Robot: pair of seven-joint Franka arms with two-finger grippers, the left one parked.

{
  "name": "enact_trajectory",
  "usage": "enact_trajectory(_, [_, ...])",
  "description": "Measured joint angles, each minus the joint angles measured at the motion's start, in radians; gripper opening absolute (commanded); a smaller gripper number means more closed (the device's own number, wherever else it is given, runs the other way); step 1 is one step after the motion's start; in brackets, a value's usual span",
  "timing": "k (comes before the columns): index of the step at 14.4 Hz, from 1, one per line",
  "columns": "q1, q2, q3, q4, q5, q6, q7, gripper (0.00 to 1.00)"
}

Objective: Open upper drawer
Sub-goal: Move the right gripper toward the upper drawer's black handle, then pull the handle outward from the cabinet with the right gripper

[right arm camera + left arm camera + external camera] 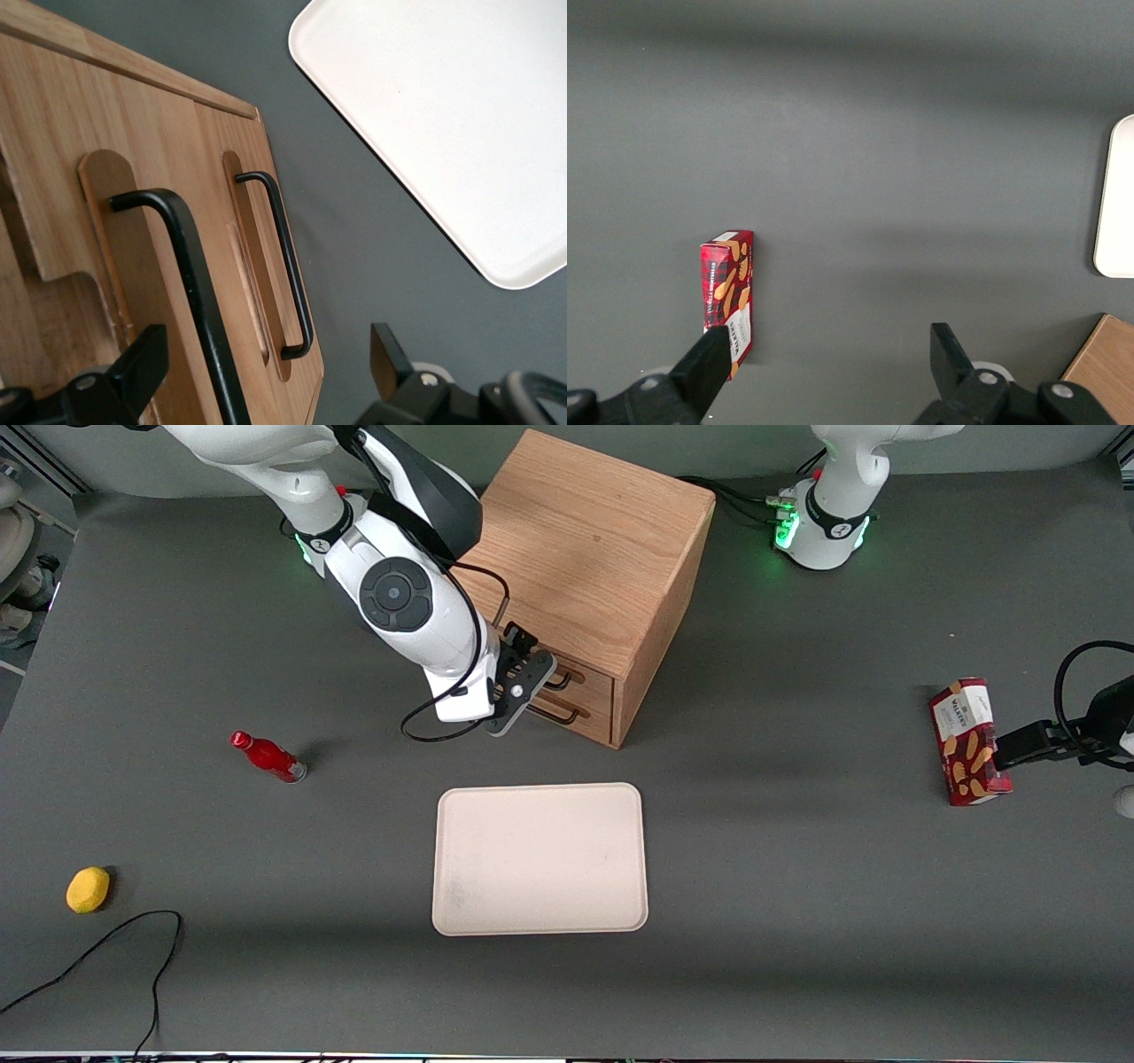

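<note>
The oak cabinet [589,558] stands at the middle of the table, farther from the front camera than the tray. Its upper drawer [585,677] carries a thin black bar handle [561,680]; the lower drawer [580,717] lies just beneath it. My right gripper [539,671] is right in front of the upper drawer. In the right wrist view the gripper [266,367] is open, and the upper handle [190,274] runs between its fingers [142,367] without touching them. The lower handle [285,266] is beside it. Both drawer fronts look about flush.
A cream tray [540,859] lies nearer the front camera than the cabinet, also seen in the right wrist view [443,115]. A red bottle [266,755] and a yellow fruit [88,889] lie toward the working arm's end. A red biscuit box [967,740] lies toward the parked arm's end.
</note>
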Motion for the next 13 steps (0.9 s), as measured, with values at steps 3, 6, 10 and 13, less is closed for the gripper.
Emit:
enact_trajectory(3, [0.0,0.003,-0.02,-0.011,0.0,0.02,-0.039,1.0])
enact_trajectory(6, [0.0,0.013,-0.031,-0.018,-0.001,0.039,-0.057,1.0])
enact_trajectory(10, [-0.001,0.02,-0.069,-0.023,-0.002,0.062,-0.106,1.0])
enact_trajectory(13, [-0.003,0.02,-0.122,-0.01,-0.001,0.077,-0.17,1.0])
